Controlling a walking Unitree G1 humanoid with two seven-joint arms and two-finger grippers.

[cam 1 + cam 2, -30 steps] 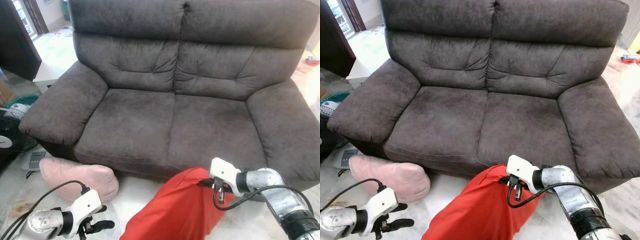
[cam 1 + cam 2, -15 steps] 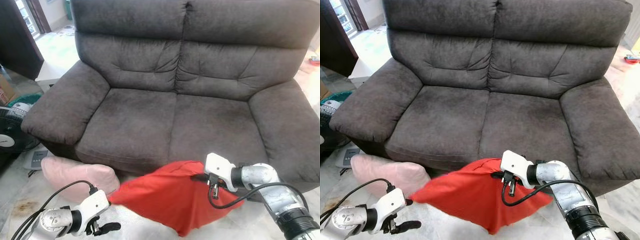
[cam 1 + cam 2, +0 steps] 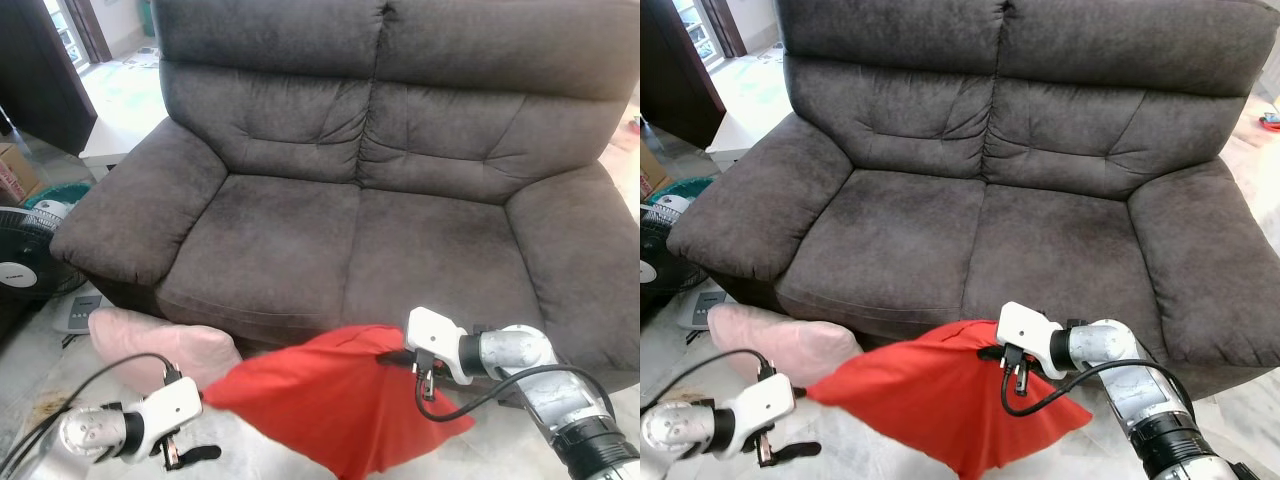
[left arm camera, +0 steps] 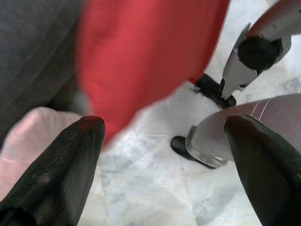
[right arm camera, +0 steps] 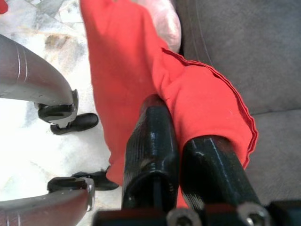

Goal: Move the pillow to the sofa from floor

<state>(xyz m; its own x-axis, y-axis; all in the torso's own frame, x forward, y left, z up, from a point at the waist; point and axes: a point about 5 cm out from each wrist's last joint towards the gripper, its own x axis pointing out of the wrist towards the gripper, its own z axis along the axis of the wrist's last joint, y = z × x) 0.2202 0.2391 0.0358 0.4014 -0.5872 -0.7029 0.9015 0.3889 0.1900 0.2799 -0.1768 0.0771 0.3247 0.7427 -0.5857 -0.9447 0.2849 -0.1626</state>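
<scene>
Red cloth (image 3: 335,405) is off the floor, hanging in front of the sofa (image 3: 350,240) just below the edge of the seat cushions, stretched out sideways towards the robot's left. It is carried by one corner only: the right gripper (image 5: 181,136) has both fingers pressed together on a fold of the red cloth near the seam, fabric bunched around the fingertips. That corner hold probably explains the slack drape; the rest of the cloth sags and trails with nothing under it. The left gripper (image 3: 190,455) hangs low over the marble floor (image 3: 40,385), fingers (image 4: 61,165) spread wide with nothing between them, and the cloth's free tip is just beside it, not gripped. A pink pillow (image 3: 165,345) lies on the floor against the base of the sofa, under the left armrest, untouched. Sofa seat is bare. Judgement: the pillow is not yet lifted or placed; it must rise above the seat edge and go forward before release. Risk: a one-corner pinch on loose fabric may slip, or the hanging bulk may catch on the seat front. A fan (image 3: 25,270) stands off to the left, well apart from the work.
</scene>
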